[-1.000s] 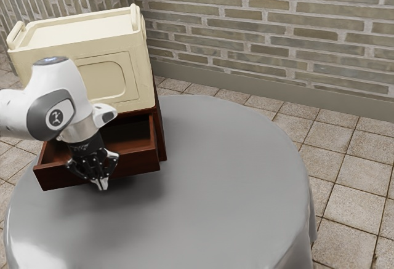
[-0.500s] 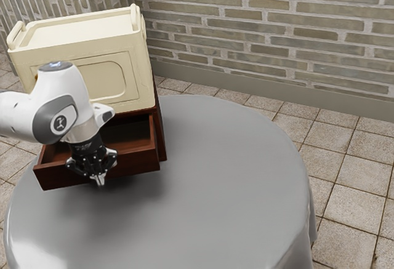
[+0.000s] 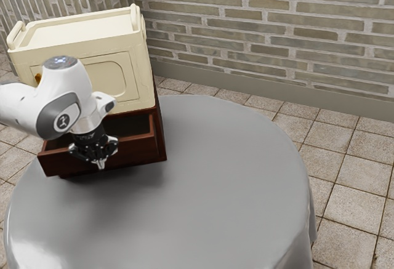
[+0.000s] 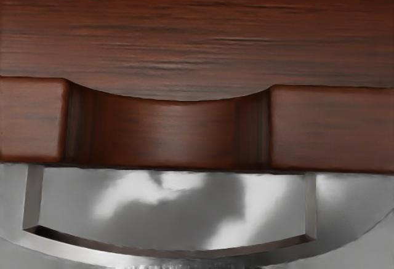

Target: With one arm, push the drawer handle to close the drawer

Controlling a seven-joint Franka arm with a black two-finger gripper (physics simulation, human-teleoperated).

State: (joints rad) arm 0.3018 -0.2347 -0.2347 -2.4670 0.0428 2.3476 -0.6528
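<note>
At left of the exterior view, the drawer (image 3: 138, 149) stands partly open beneath the cream box (image 3: 61, 44), above the grey tabletop (image 3: 234, 189). The gripper (image 3: 100, 164) points down at the drawer's front — its jaws together — and the curved metal handle (image 4: 172, 253) lies close by their tips, though whether they touch I cannot tell.

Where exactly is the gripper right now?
In the exterior view's left half, the gripper is at the front of the partly open drawer, lower than the cream box above that drawer.
</note>
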